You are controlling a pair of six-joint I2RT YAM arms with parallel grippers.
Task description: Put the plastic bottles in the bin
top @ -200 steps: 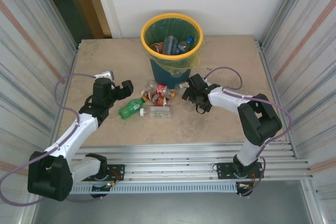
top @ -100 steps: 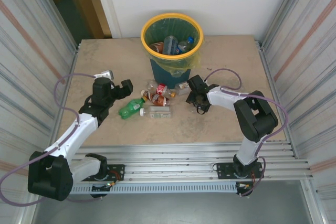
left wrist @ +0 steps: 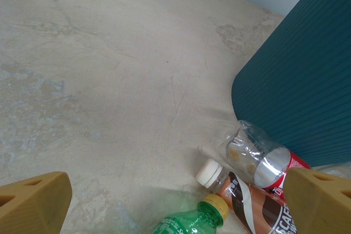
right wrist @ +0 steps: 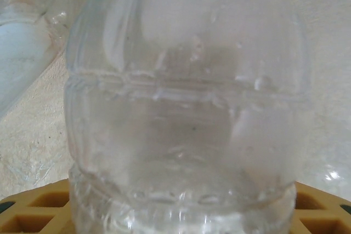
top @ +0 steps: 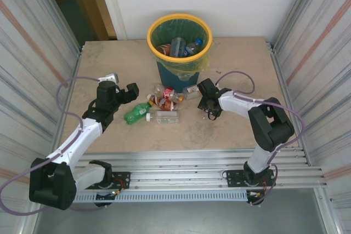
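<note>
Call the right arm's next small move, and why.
Probably close the jaws firmly on the clear bottle before any lift. In the wrist view it sits between the right gripper's yellow fingers, but whether the grip is firm is not clear. Once it is, the bin stands just beyond on the table.

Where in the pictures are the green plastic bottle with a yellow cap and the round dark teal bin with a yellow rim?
Green plastic bottle with yellow cap point(top: 137, 114): top external view, middle of its body.
Round dark teal bin with yellow rim point(top: 179, 17): top external view, far rim.
</note>
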